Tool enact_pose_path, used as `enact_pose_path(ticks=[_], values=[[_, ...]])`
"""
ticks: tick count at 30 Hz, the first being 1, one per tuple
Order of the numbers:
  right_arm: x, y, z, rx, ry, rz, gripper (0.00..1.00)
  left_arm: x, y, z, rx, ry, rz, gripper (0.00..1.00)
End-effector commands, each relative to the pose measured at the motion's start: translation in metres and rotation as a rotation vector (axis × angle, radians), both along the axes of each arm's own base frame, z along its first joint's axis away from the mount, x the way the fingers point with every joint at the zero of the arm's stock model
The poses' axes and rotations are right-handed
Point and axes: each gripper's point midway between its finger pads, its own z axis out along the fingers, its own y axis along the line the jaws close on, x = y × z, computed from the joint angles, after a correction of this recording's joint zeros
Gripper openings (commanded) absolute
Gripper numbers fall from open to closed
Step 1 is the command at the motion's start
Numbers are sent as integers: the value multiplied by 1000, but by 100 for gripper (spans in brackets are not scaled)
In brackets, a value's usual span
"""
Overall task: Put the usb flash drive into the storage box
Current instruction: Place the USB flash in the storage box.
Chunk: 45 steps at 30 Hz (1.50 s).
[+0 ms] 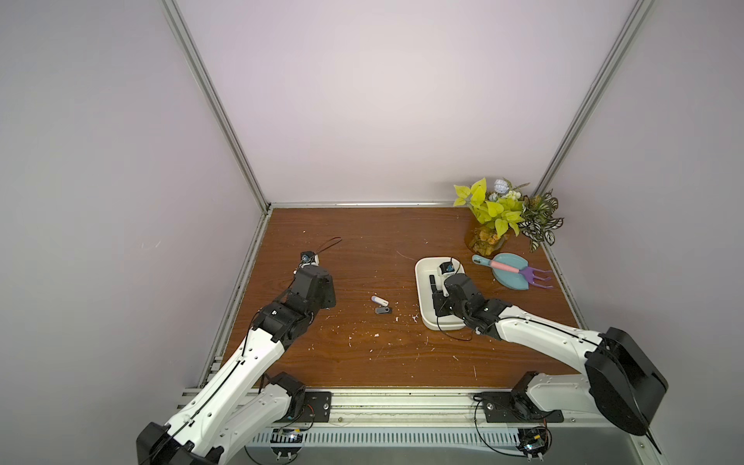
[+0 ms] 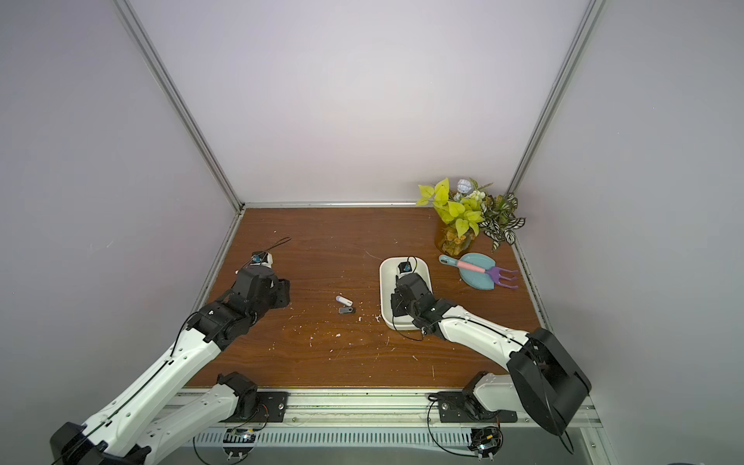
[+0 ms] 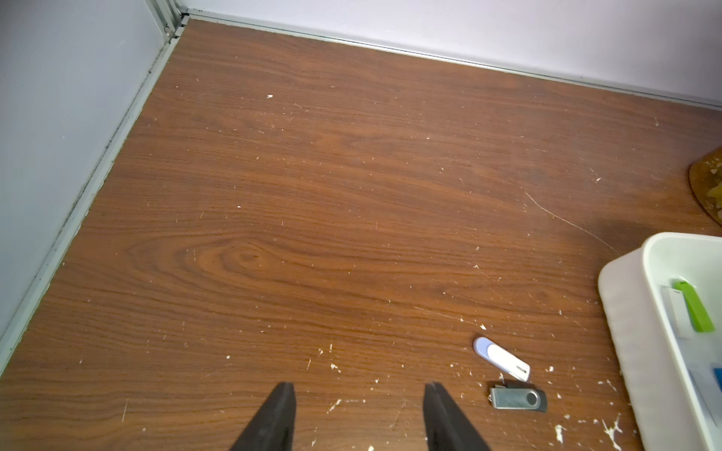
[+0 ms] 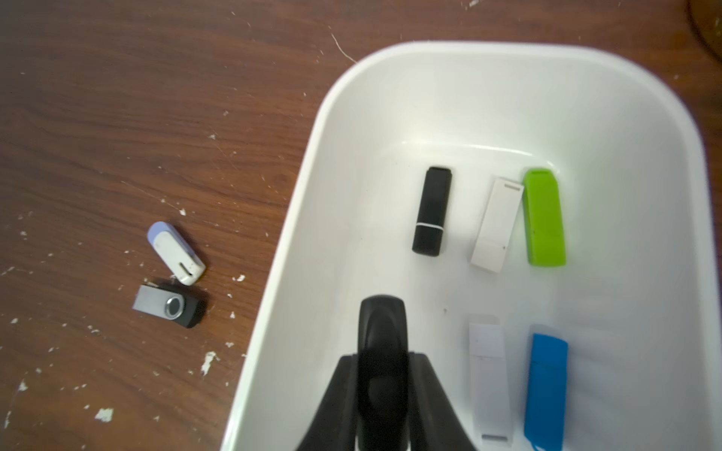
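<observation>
My right claw (image 4: 383, 357) is clenched on a black flash drive (image 4: 382, 320), whose rounded end pokes out past the fingertips. The claw hangs inside the outline of the white storage box (image 4: 508, 78), so the drive is over the box floor. I cannot tell whether it touches the bottom.

5 other drives lie in the box. Ahead of the fingertips is a row of 3: a black capped one (image 4: 431, 211), a white one (image 4: 496, 224) and a green one (image 4: 544, 218), the last 2 touching or nearly so. Beside the claw, on its side away from the open table, lie a second white one (image 4: 490, 375) and a blue one (image 4: 547, 386).

My left claw (image 3: 359, 386) is released. Its 2 fingers (image 3: 273, 418) stand apart with only bare wooden table (image 3: 312, 195) between them.

2 drives are not yet in the box. Both top views show them on the table between the 2 claws, outside the box wall nearest the left claw. One is white with a lilac end (image 3: 501, 358). The other is a black swivel drive with a grey metal cover (image 3: 517, 398), just beside it and nearer my side. Both sit off to the left claw's right, about level with its fingertips.
</observation>
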Motion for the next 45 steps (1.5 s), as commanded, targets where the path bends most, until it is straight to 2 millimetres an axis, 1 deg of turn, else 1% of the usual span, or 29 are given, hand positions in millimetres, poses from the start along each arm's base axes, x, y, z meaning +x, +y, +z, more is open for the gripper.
enact_pose_path(ticks=[1,7,11,20,24,27,31,34,37,39,41,42,43,45], values=[[6,-2,-5,31,22,-71,6,-1,3,-5,16,17,-2,53],[9,-1,-17,5,59,-86,7,-2,3,-7,18,22,-2,52],[8,-1,-24,1,78,-84,8,-1,3,-7,19,23,-2,52],[12,-9,-32,-31,87,-125,12,0,2,-10,22,35,-8,53],[13,-9,-35,-33,98,-124,19,0,2,-11,23,40,-8,53],[14,-9,-35,-33,100,-124,21,0,1,-12,24,43,-8,53],[16,-7,-26,-24,91,-118,34,0,1,-13,25,44,-7,53],[18,-6,-13,-15,72,-117,42,0,1,-13,25,47,-10,53],[20,-2,10,14,39,-100,47,0,1,-13,25,47,-10,53],[24,2,37,43,-14,-78,48,0,1,-14,27,49,-10,53],[28,-1,68,53,-94,-71,48,0,0,-14,26,52,-13,53],[30,-3,86,63,-157,-64,48,0,-1,-16,24,56,-16,53],[31,-7,102,70,-227,-63,48,0,-3,-18,22,66,-26,54],[30,-22,123,76,-357,-92,49,1,-15,-23,5,89,-89,53]])
